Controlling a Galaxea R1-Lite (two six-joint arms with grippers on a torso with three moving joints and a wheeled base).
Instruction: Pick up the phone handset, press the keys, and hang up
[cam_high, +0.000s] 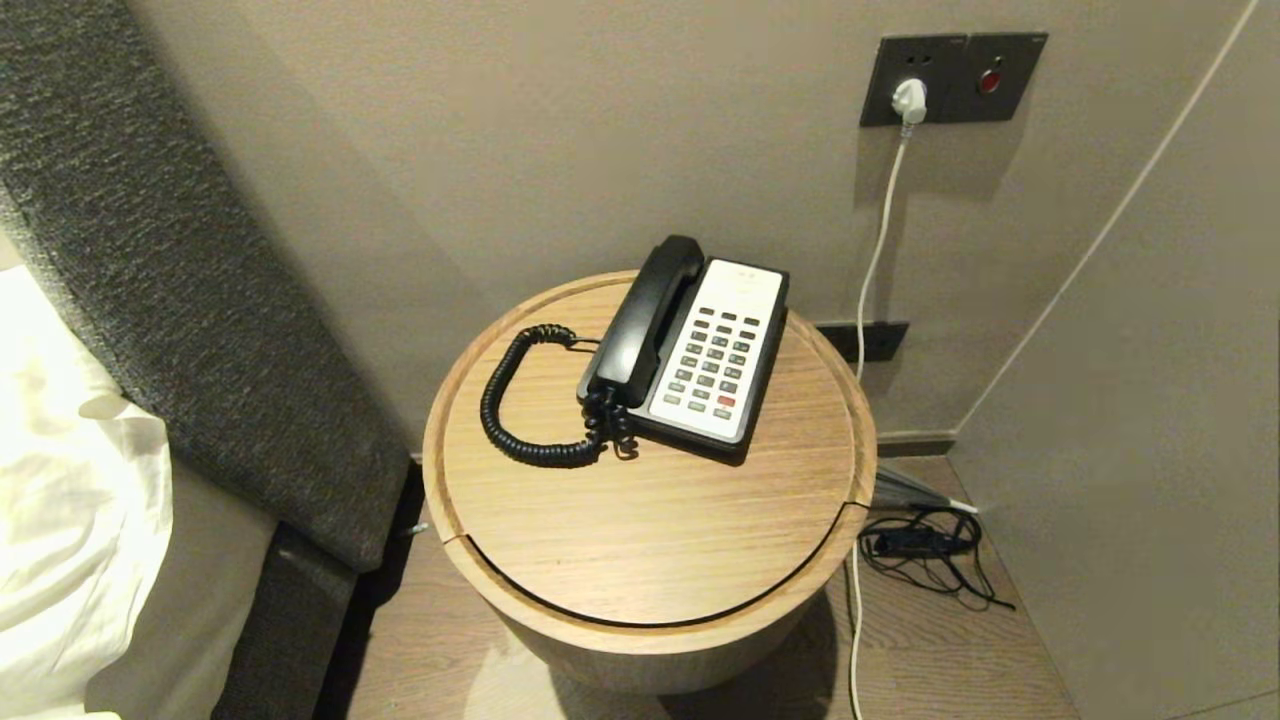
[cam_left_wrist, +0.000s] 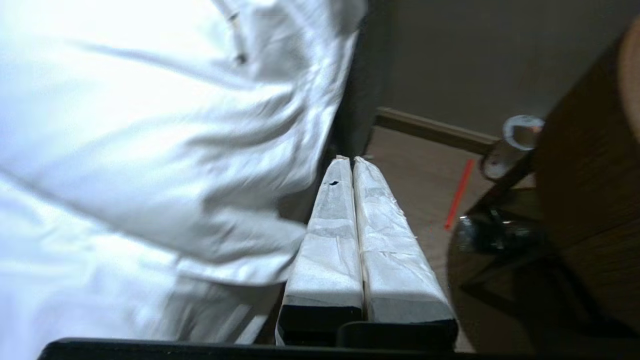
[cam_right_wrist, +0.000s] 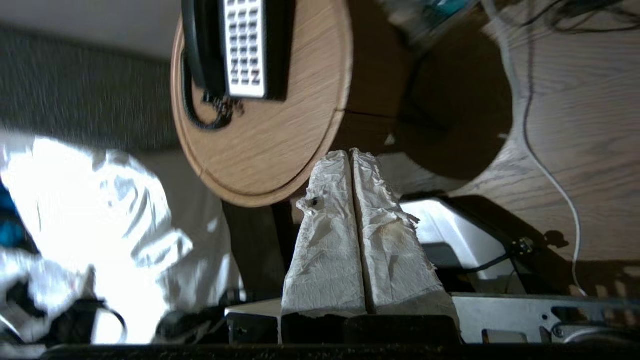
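A black phone handset (cam_high: 645, 315) lies in its cradle on the left side of the phone base (cam_high: 715, 350), whose white face carries the keys (cam_high: 718, 362). A black coiled cord (cam_high: 525, 410) loops from the handset across the round wooden table (cam_high: 650, 520). Neither gripper shows in the head view. My left gripper (cam_left_wrist: 349, 159) is shut and empty, low beside the bed, away from the phone. My right gripper (cam_right_wrist: 349, 152) is shut and empty, below the table's near edge; the handset (cam_right_wrist: 200, 45) and the keys (cam_right_wrist: 244, 45) show far ahead in its view.
A grey padded headboard (cam_high: 180, 260) and white bedding (cam_high: 60, 500) stand left of the table. A white plug and cable (cam_high: 880, 230) hang from the wall socket at the right. Black cables (cam_high: 930, 550) lie on the floor at the table's right.
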